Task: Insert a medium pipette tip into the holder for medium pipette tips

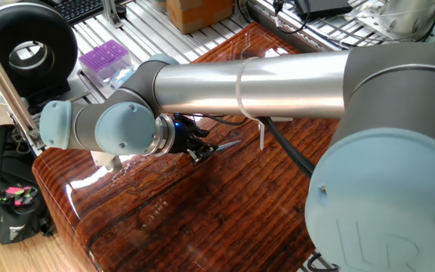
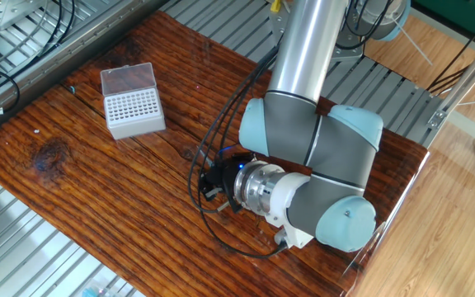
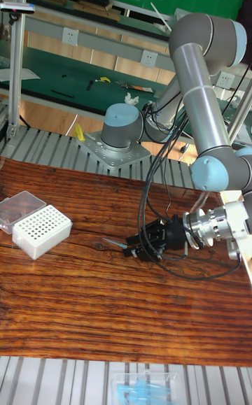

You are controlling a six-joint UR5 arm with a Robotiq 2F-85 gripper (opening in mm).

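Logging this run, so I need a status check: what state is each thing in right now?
Pincer: low over the table, lying sideways, shut on the tip.
Tip: held at the pincer, sticking out toward the white box.
White box: upright on the table, lid open, apart from the pincer.

Medium pipette tip [image 3: 112,243]: slender, tapered, bluish-grey, translucent. In the tall fixed view it sat left of frame centre, lying near-horizontal just above the wood surface, narrow end pointing toward the left edge; whether it touched the wood couldn't be told. In one fixed view it [image 1: 228,144] showed as a thin pale sliver at frame centre.

Holder for medium pipette tips [image 2: 134,112]: small white rectangular box, top a grid of small holes, clear lid [image 2: 127,79] swung open behind it. Upright on the wood, upper left of the other fixed view, well apart from the tip; left edge in the tall fixed view [image 3: 41,231].
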